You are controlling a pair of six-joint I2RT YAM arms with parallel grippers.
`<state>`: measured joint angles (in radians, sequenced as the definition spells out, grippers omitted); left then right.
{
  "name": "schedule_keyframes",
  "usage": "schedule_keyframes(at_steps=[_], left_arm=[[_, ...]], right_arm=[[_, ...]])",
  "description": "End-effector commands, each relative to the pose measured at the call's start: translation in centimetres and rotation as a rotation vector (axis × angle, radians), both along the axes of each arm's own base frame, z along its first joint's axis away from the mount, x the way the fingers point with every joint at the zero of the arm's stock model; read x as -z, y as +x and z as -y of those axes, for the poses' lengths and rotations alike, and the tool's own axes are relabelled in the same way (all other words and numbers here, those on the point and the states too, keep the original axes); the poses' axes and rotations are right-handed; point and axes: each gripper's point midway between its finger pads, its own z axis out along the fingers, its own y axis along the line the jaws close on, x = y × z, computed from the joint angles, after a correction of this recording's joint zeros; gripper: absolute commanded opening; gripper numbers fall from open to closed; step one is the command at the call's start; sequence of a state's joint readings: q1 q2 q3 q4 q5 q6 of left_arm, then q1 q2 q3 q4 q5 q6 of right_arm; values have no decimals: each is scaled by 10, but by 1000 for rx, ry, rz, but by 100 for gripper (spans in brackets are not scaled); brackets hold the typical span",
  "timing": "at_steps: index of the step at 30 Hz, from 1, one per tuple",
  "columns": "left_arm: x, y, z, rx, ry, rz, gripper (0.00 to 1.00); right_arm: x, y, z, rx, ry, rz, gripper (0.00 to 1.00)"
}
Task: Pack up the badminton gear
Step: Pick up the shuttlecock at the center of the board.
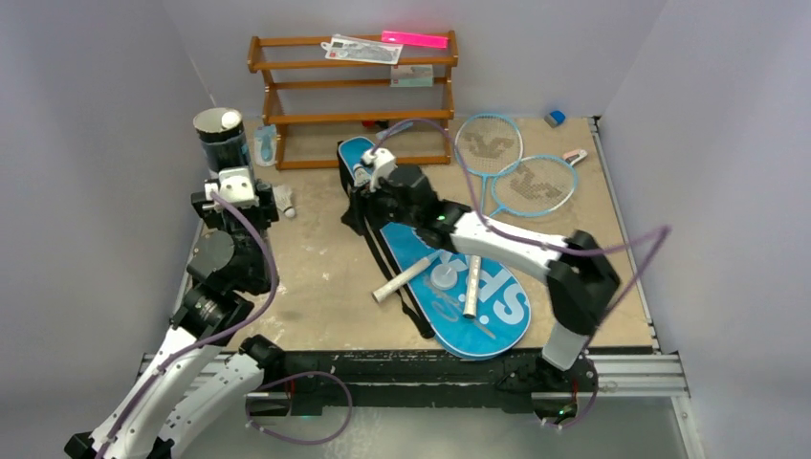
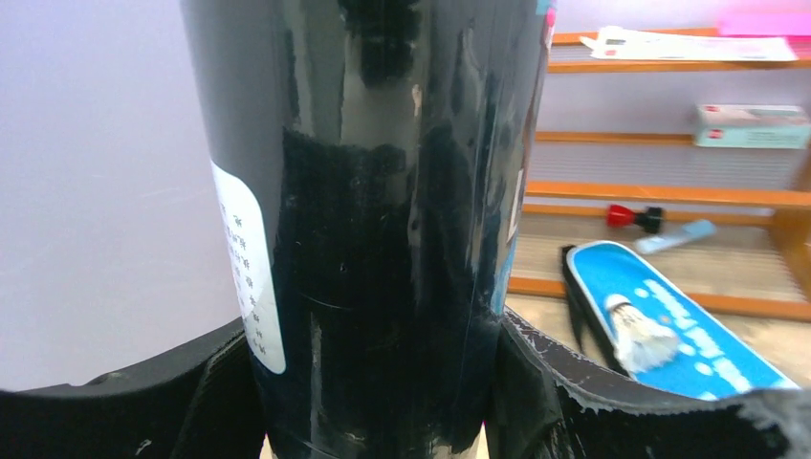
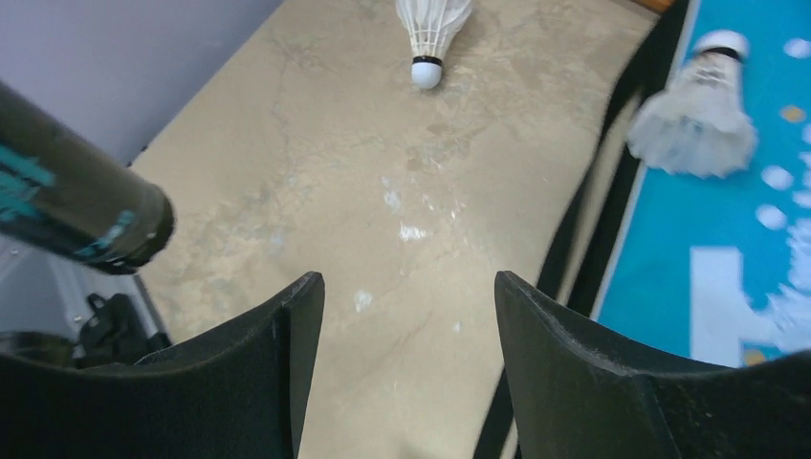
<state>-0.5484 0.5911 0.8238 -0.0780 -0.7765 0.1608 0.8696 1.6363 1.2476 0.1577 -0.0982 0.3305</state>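
The left jaws are clenched on the upright black tube [image 1: 222,143] near the far left of the table [image 1: 316,268], while the right jaws hang released and empty over it beside the blue bag [image 3: 669,239], where a blurred shuttlecock [image 3: 693,120] seems to lie

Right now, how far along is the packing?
Only one shuttlecock looks packed so far. In hand: left gripper holds the black tube upright; right gripper open, empty. Left: shuttlecock on the table, another on the blue bag, both rackets lying outside it.
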Motion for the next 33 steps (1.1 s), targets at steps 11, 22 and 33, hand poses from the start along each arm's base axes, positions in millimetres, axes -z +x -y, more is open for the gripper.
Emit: schedule_keyframes(at_steps=[11, 22, 33], left_arm=[[-43, -17, -50, -288, 71, 114, 16], [-70, -35, -61, -297, 71, 177, 16], [-70, -34, -58, -271, 76, 182, 16]], right_arm=[[54, 75, -145, 103, -1, 169, 71], [108, 109, -196, 111, -12, 187, 72], [144, 127, -216, 159, -1, 253, 68]])
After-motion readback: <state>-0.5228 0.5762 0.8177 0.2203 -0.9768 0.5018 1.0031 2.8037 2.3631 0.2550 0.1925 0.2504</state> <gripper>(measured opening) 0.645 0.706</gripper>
